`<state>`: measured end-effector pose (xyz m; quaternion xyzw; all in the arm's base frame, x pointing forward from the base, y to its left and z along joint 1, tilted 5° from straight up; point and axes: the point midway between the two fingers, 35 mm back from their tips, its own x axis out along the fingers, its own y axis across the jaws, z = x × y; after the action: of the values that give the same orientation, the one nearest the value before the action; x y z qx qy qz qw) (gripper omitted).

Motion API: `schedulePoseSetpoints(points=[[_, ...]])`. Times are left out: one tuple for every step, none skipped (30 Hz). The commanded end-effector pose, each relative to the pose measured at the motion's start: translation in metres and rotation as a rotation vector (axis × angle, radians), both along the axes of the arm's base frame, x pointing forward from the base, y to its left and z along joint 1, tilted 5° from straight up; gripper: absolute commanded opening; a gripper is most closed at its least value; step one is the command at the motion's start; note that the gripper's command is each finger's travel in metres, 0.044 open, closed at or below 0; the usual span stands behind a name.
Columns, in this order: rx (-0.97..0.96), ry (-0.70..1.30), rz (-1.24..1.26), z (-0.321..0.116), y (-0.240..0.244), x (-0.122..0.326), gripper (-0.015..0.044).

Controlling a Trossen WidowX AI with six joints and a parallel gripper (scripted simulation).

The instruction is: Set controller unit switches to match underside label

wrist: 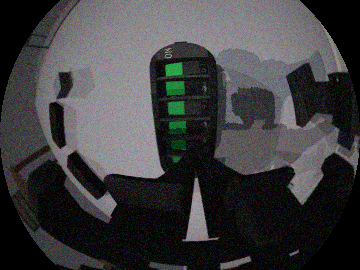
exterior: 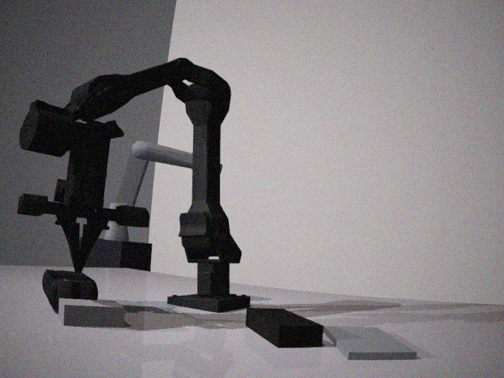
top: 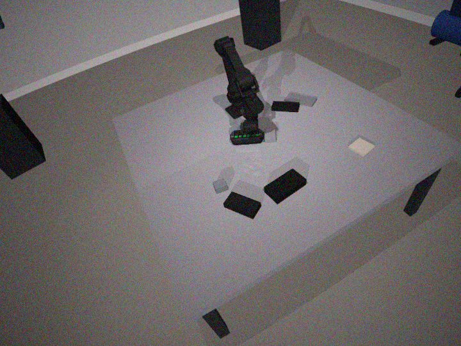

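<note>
The dark grey controller unit (top: pixel 245 141) (exterior: pixel 51 284) (wrist: pixel 183 50) lies on the bench with its switches facing up. Its label is hidden. In the wrist view a column of green switch ends (wrist: pixel 175 107) shows, with ON printed at the far end. The farther green ends look bright. The nearer ones look darker, and the nearest is partly hidden by the fingers. I cannot tell reliably which ends are pressed. My gripper (exterior: pixel 78 271) (wrist: pixel 195 151) is shut and empty, pointing down. Its tips are at or just above the unit's top, over the near end in the wrist view.
A light grey block (top: pixel 271 135) (exterior: pixel 93 316) lies close beside the unit. Black blocks (top: pixel 285 186) (top: pixel 242 205) and a small grey block (top: pixel 220 186) lie farther off. Another black block (top: pixel 285 106) (exterior: pixel 301 335) lies by a flat grey plate (top: pixel 307 99) (exterior: pixel 374 344). A cream tile (top: pixel 361 147) lies right.
</note>
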<state>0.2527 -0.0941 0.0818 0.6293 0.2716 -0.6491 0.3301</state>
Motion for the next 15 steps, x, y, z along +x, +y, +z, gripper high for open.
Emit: schedulePoseSetpoints(points=[[0.002, 0.003, 0.001, -0.006, 0.000, -0.001, 0.0000], [0.002, 0.003, 0.001, -0.008, 0.000, -0.001, 0.0000], [0.002, 0.003, 0.001, -0.009, 0.000, -0.001, 0.0000], [0.002, 0.003, 0.001, -0.010, 0.000, -0.001, 0.0000], [0.002, 0.003, 0.001, -0.010, 0.000, -0.001, 0.0000], [0.002, 0.003, 0.001, -0.011, 0.000, -0.001, 0.0000], [0.002, 0.003, 0.001, -0.013, -0.001, -0.001, 0.0000], [0.002, 0.003, 0.001, -0.015, -0.001, -0.001, 0.0000], [0.002, 0.003, 0.001, -0.016, -0.001, -0.001, 0.0000], [0.002, 0.003, 0.001, -0.017, -0.001, -0.001, 0.0000], [0.002, 0.003, 0.001, -0.017, -0.001, -0.001, 0.0000], [0.002, 0.003, 0.001, -0.017, -0.001, -0.001, 0.0000], [0.002, 0.003, 0.001, -0.017, -0.001, -0.001, 0.0000], [0.002, 0.003, 0.001, -0.017, -0.001, -0.001, 0.0000], [0.002, 0.003, 0.001, -0.017, -0.001, -0.001, 0.0000]])
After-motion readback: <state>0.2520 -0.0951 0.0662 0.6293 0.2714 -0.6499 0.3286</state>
